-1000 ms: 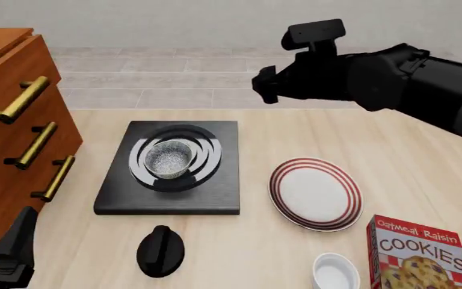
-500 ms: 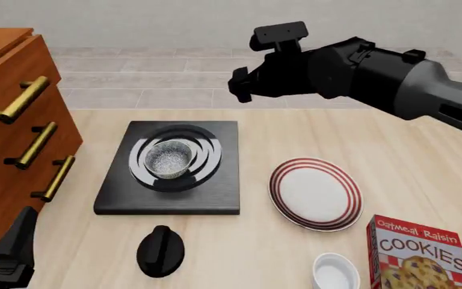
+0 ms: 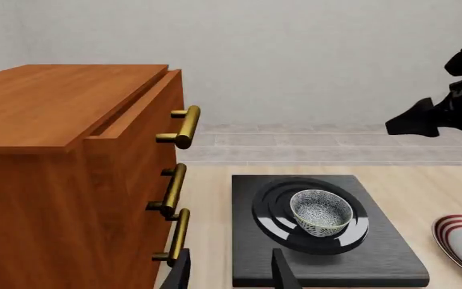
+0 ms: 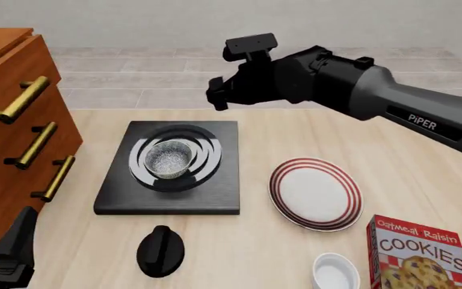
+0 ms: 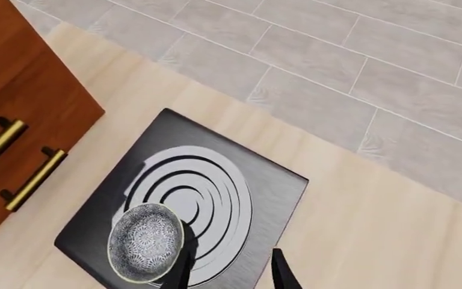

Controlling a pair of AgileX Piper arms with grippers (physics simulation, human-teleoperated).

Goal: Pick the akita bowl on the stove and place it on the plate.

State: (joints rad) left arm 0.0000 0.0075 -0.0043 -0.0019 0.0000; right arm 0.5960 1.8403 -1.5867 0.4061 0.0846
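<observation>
Right pincer [image 5: 227, 268], released and empty, is hovering above the stove [image 4: 171, 168]; it should be straddling the bowl [image 4: 169, 159] rim before clenching.

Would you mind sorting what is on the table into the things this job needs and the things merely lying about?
Needed for the job:
akita bowl
stove
plate
right gripper

Just lying about:
black knob
white bowl
cookie box
wooden drawer cabinet
</observation>
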